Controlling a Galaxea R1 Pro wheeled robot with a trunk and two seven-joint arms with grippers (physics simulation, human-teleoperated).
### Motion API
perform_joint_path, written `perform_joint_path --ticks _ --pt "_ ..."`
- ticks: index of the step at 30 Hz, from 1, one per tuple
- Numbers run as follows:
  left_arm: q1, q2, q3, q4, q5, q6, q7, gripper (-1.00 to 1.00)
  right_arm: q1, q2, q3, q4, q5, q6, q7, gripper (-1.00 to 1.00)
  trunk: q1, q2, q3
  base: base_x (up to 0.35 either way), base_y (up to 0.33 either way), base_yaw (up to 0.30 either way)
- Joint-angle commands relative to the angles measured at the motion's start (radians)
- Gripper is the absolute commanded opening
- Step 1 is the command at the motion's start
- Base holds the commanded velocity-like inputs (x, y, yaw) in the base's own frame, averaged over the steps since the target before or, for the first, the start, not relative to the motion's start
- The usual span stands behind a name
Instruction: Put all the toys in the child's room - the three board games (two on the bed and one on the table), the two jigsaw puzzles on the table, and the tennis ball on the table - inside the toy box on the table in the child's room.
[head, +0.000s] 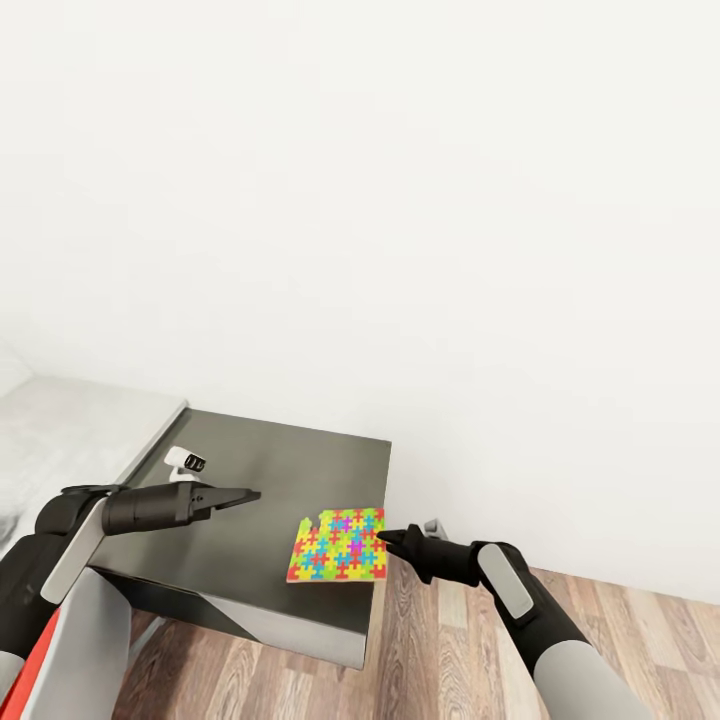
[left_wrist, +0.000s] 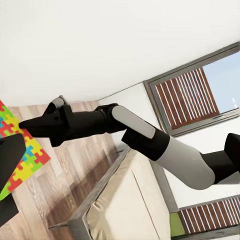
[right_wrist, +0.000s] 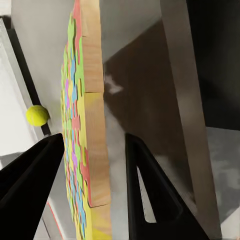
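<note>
Straddling the seemingly flat jigsaw puzzle's (head: 339, 546) edge, right gripper (head: 384, 541).

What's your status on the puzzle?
Right gripper closed, fingers astride puzzle edge, holding it. Left gripper hovering over dark side unit, looks shut, empty. Tennis ball beyond. Nothing blocking.
</note>
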Motion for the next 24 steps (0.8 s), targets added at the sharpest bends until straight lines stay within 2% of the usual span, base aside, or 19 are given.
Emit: perform_joint_path --ticks 1,7,15,24 --pt "-0.001 0.001 -0.002 0.000 0.003 0.010 -0.001 1.00 -0.001 -0.002 -0.001 -0.001 0.008 0.003 0.006 -1.00 -0.004 0.006 0.002 0.000 0.000 0.000" --pt "-0.003 0.002 0.005 0.000 0.010 0.016 -0.005 1.00 0.000 -0.013 -0.001 -0.042 -0.002 0.010 0.021 -1.00 -0.027 0.048 0.021 0.000 0.000 0.000" --pt "-0.010 0.003 0.008 0.002 0.015 0.020 -0.011 1.00 0.009 -0.013 0.000 -0.059 0.004 0.002 0.147 -1.00 -0.057 0.104 0.046 0.000 0.000 0.000" --pt "-0.013 0.003 0.008 0.005 0.018 0.020 -0.010 1.00 0.012 -0.011 -0.006 -0.059 0.006 -0.001 0.164 -1.00 -0.092 0.167 0.074 0.000 0.000 0.000"
